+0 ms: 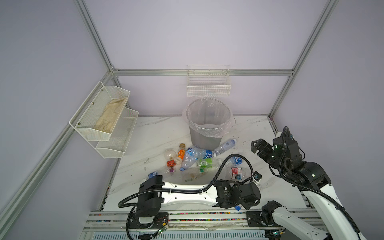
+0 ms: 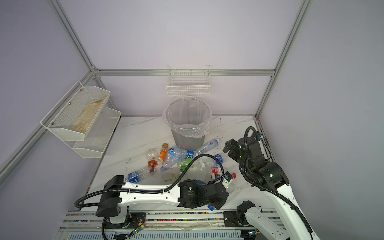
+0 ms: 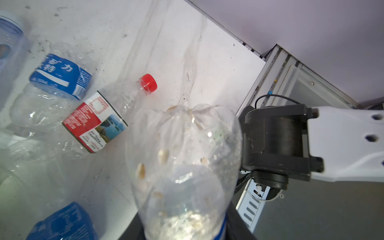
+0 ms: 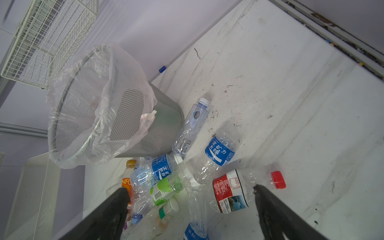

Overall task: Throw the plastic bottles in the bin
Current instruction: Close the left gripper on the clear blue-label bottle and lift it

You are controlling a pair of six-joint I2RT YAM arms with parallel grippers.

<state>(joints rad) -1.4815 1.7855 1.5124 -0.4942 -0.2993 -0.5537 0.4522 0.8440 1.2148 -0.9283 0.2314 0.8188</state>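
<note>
Gripper on left (image 1: 248, 197) clamps clear bottle (image 3: 182, 166); right gripper (image 4: 189, 188) gapes, empty.

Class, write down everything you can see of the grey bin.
The bin is a tall round wastebasket of grey mesh, seemingly metal, narrowing toward its base. A clear plastic liner folds over its rim and hangs crumpled outside. It stands upright at the back of the white table, below a white wire basket. No bottle shows inside. A white-capped clear bottle lies at its foot, apparently touching.
</note>
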